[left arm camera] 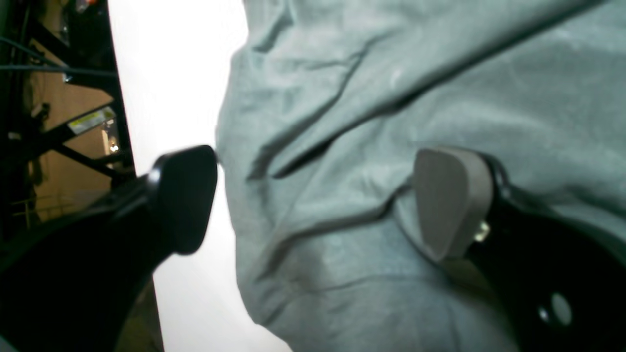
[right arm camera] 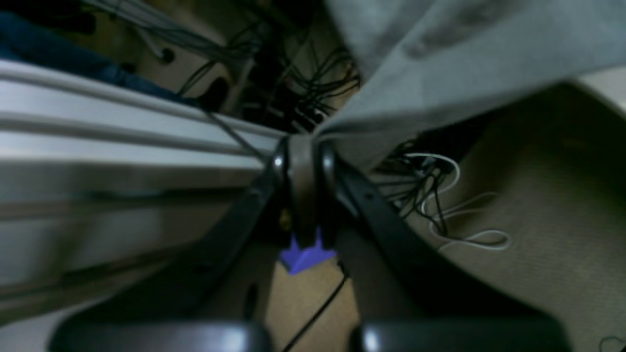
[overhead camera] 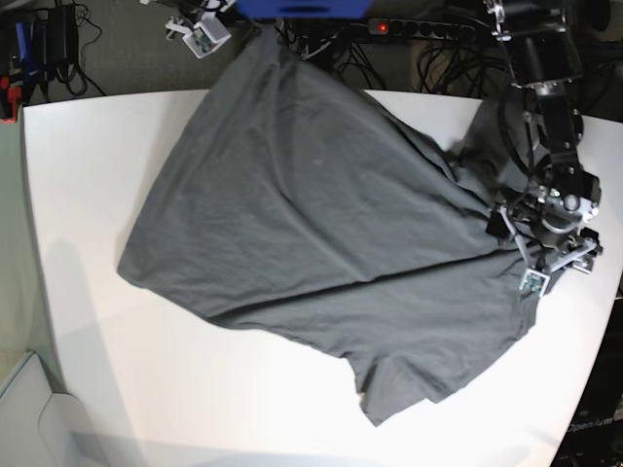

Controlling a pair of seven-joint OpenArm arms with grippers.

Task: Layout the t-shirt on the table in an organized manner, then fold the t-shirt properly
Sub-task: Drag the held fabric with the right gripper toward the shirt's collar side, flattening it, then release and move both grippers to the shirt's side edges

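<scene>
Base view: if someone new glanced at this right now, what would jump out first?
The dark grey t-shirt dominates, spread wrinkled across the white table and pulled up past the far edge. There the right gripper is shut on the t-shirt, holding it over floor cables. Near the table's right edge, the left gripper stands wide open over the cloth.

Right wrist view heavily blurred: right gripper [right arm camera: 304,151] fingertips soft, pinched cloth edge of t-shirt [right arm camera: 440,63] indistinct, its upper part cut by top and right edges. Cables [right arm camera: 440,195] on floor smeared.

Left wrist view: left gripper [left arm camera: 313,195] bases cut by bottom edge; t-shirt [left arm camera: 391,98] runs off top, right, bottom.

Base view: right gripper mostly beyond top edge, grip point there unreadable. T-shirt [overhead camera: 321,214] collar and tag not discernible. Table [overhead camera: 88,156] cut at bottom and right.
</scene>
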